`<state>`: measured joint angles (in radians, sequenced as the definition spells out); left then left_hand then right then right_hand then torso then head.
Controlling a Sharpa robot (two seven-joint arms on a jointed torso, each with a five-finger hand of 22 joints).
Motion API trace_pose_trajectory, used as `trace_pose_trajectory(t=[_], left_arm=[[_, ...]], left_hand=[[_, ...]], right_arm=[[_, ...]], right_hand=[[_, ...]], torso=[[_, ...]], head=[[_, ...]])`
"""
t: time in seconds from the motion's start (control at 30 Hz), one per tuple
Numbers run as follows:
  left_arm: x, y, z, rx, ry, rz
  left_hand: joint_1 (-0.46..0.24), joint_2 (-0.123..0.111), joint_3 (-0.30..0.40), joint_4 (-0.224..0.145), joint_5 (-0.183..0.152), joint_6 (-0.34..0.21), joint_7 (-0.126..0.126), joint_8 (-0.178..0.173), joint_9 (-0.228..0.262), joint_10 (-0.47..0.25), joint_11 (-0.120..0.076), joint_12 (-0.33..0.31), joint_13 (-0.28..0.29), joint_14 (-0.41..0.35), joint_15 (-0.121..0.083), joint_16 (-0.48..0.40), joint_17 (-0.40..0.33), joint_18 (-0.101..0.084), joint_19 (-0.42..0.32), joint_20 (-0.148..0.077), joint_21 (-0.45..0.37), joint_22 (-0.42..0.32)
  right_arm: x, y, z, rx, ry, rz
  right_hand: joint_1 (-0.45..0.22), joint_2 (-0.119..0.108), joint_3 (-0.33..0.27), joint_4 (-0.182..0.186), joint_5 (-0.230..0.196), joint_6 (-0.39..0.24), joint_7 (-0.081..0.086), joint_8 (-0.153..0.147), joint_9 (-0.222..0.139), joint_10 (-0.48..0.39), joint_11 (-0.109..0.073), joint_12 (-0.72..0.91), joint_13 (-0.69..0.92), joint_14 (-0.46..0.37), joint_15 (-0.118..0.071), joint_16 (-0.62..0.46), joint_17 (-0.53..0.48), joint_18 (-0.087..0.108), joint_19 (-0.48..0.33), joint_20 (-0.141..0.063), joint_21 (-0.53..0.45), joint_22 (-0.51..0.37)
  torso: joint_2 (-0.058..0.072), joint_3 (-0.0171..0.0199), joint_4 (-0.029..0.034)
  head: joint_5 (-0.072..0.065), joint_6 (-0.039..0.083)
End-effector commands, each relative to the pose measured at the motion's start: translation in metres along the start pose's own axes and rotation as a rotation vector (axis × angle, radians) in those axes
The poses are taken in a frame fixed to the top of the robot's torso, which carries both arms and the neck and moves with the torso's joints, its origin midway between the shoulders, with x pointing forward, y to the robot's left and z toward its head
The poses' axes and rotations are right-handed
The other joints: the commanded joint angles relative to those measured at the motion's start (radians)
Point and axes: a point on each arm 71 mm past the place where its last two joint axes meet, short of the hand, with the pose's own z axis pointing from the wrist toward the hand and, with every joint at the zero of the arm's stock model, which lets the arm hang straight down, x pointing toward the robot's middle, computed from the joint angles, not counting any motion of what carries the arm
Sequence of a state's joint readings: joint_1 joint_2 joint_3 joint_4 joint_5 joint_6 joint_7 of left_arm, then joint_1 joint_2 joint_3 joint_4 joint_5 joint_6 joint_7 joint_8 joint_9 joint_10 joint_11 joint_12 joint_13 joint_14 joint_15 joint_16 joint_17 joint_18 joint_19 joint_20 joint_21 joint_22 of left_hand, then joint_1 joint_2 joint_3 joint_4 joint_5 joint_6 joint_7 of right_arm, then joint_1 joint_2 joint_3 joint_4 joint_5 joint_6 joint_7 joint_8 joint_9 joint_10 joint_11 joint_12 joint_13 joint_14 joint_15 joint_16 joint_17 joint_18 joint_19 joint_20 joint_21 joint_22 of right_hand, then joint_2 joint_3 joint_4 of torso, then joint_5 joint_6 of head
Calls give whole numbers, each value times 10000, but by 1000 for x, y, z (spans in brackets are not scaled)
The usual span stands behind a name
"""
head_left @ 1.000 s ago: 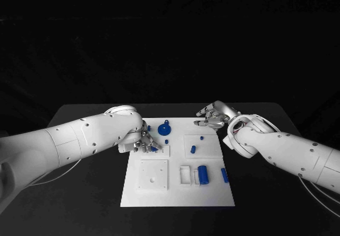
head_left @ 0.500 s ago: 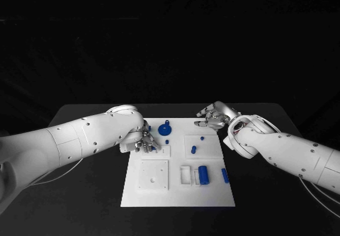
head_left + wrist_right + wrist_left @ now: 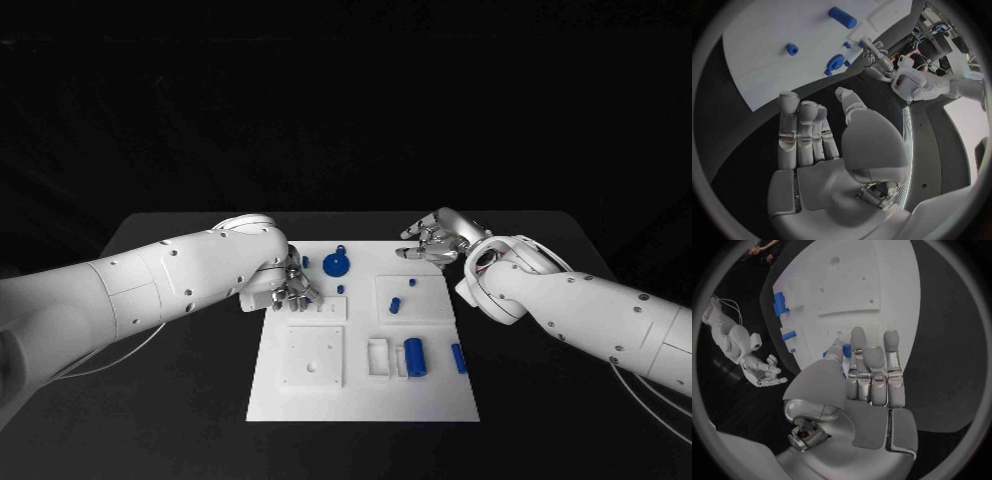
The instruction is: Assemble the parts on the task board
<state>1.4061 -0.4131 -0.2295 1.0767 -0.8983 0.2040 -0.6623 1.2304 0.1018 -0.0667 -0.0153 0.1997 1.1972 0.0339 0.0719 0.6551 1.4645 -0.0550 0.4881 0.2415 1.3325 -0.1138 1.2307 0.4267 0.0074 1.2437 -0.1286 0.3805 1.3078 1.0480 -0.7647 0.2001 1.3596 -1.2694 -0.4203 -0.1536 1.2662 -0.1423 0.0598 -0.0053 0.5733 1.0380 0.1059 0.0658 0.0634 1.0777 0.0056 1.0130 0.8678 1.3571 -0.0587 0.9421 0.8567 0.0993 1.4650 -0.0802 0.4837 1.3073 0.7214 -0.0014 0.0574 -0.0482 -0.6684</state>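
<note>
A: Head view first. Where are the hands?
B: The left hand (image 3: pixel 293 292) sits low over the task board's (image 3: pixel 361 390) far-left part, fingers bent down among small blue parts (image 3: pixel 340 289). Whether it pinches one I cannot tell. The right hand (image 3: pixel 433 240) hovers at the board's far-right corner, fingers curled loosely, nothing in them that I can see.
A: Left wrist view?
B: The left hand (image 3: pixel 870 372) has its fingers side by side over the white board (image 3: pixel 879 285), with a bit of blue (image 3: pixel 845 351) at the thumb tip; the grip is unclear.
A: Right wrist view?
B: The right hand (image 3: pixel 817 135) is spread and empty above the black table (image 3: pixel 742 115), beside the board edge.
</note>
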Motion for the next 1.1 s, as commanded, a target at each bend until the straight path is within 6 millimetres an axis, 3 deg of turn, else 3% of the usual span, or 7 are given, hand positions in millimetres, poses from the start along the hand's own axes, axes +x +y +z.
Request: trace_pose_trajectory(t=[0.03, 0.53, 0.67, 0.73, 0.83, 1.0, 1.1], left_arm=[[10, 12, 6, -495, 371, 224], [14, 29, 0, -420, 1227, 27], [12, 33, -3, -362, 1215, -22], [10, 35, -5, -344, 1175, -56], [5, 39, -9, -335, 988, -195], [-9, 48, -15, -357, 308, -723], [-16, 53, -18, -344, -115, -1124]], left_hand=[[25, 68, 41, -136, -53, 102, -8, 11, -5524, 474, 9, 36, -1, -20, -13, 13, 11, -37, 1, -39, 39, 199], [-68, 17, -84, -170, -201, 202, -18, -13, -5502, 471, 38, 139, -13, -63, 10, 61, 51, -41, -79, -11, 64, 200], [-327, -279, -319, 74, -399, 163, 22, -16, -5516, 464, 63, 69, -45, -110, 15, 23, 34, -44, -109, -8, 45, 193], [-557, -506, -453, 282, -1060, 140, 53, -14, -5517, 463, 81, 52, -51, -118, 20, 7, 24, -50, -109, -12, 36, 190], [-825, -1322, 43, 1117, -1479, 101, 50, 4, -5471, 465, 93, 3, -63, -131, 22, -32, -10, -55, -107, -15, -12, 187], [-893, -1946, 647, 2092, -1507, -7, 85, -14, -5488, 464, 106, -49, -105, -121, 19, -99, -42, -69, -84, -32, -45, 180], [-908, -2013, 724, 2369, -1508, -169, 126, -33, -5534, 458, 135, -198, -175, -135, 38, -225, -104, -62, -92, -17, -102, 157]], right_arm=[[1, 0, -1, -55, 120, -30], [4, -2, -2, -9, 168, -19], [4, -3, -2, 2, 178, -16], [5, -3, -2, 7, 180, -14], [5, -4, -3, 16, 178, -10], [5, -5, -3, 28, 159, -8], [5, -5, -3, 36, 137, -8]], right_hand=[[-95, 34, 24, 45, 37, -16, 27, -37, -10, -2, 13, -26, -9, 38, -29, -51, -13, 138, 420, 3, 23, 545], [-124, 29, 81, 64, 48, -7, 25, -38, -11, -4, 12, -26, -12, 39, -30, -52, -14, 137, 417, 2, 20, 542], [-124, 29, 81, 64, 48, -7, 25, -38, -11, -4, 12, -26, -12, 39, -30, -52, -14, 137, 417, 2, 20, 542], [-124, 29, 81, 64, 48, -7, 25, -38, -11, -4, 12, -26, -12, 39, -30, -52, -14, 137, 417, 2, 20, 542], [-124, 29, 81, 64, 48, -7, 25, -38, -11, -4, 12, -26, -12, 39, -30, -52, -14, 137, 417, 2, 20, 542], [-124, 29, 81, 64, 48, -7, 25, -38, -11, -4, 12, -26, -12, 39, -30, -52, -14, 137, 417, 2, 20, 542], [-124, 29, 81, 64, 48, -7, 25, -38, -11, -4, 12, -26, -12, 39, -30, -52, -14, 137, 417, 2, 20, 542]], torso=[[2, -10, 11], [-1, -5, 1], [0, -3, 7], [0, -3, 8], [0, 2, 3], [4, 3, 3], [5, 7, 3]], head=[[15, 17], [128, 56], [130, 91], [131, 101], [142, 132], [155, 188], [155, 195]])
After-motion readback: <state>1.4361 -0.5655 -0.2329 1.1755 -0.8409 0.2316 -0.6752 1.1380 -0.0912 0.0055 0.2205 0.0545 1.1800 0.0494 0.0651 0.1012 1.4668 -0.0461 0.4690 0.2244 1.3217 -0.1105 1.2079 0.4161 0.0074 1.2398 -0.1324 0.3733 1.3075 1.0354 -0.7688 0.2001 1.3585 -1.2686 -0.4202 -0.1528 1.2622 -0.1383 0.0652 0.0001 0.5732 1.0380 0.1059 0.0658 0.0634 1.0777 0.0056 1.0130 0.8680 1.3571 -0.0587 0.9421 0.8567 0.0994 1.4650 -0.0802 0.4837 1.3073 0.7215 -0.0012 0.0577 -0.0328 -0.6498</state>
